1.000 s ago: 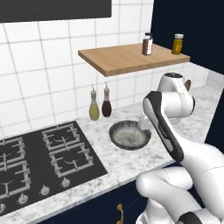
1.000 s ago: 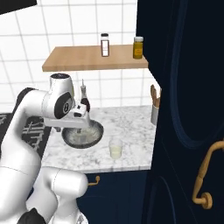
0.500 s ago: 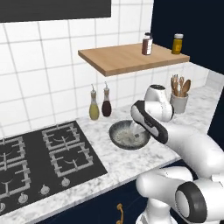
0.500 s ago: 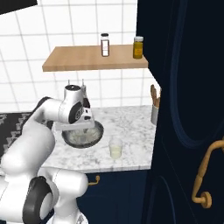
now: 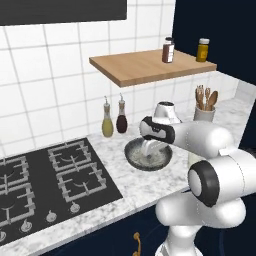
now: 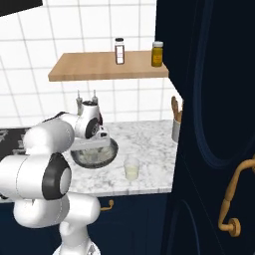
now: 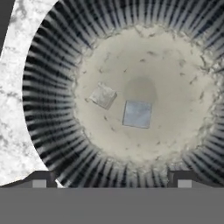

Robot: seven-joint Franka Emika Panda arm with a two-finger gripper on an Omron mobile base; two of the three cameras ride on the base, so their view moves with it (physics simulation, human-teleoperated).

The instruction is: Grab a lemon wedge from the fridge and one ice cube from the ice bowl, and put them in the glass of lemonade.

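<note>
The ice bowl (image 5: 132, 150) (image 6: 112, 150) sits on the marble counter, dark-ribbed with a whitish speckled inside (image 7: 48, 87). Two ice cubes lie on its floor, one near the middle (image 7: 137, 113) and a smaller one (image 7: 103, 95) beside it. My gripper (image 5: 150, 148) (image 6: 92, 144) (image 7: 111, 183) hangs straight down over the bowl, open, its fingertips (image 7: 39, 182) wide apart with nothing between them. The glass of lemonade (image 6: 131, 169) stands just right of the bowl near the counter's front edge. The lemon wedge and the fridge are out of view.
Two oil bottles (image 5: 107, 122) stand behind the bowl at the tiled wall. A white cup of wooden utensils (image 5: 204, 112) (image 6: 175, 129) is at the counter's right. The stove (image 5: 50, 175) lies to the left. A wooden shelf (image 5: 150, 65) hangs overhead. A navy cabinet door (image 6: 214, 124) rises close on the right.
The arm has folded forward and the hand has shifted a little over the bowl towards its middle. The bowl and glass have stayed put.
</note>
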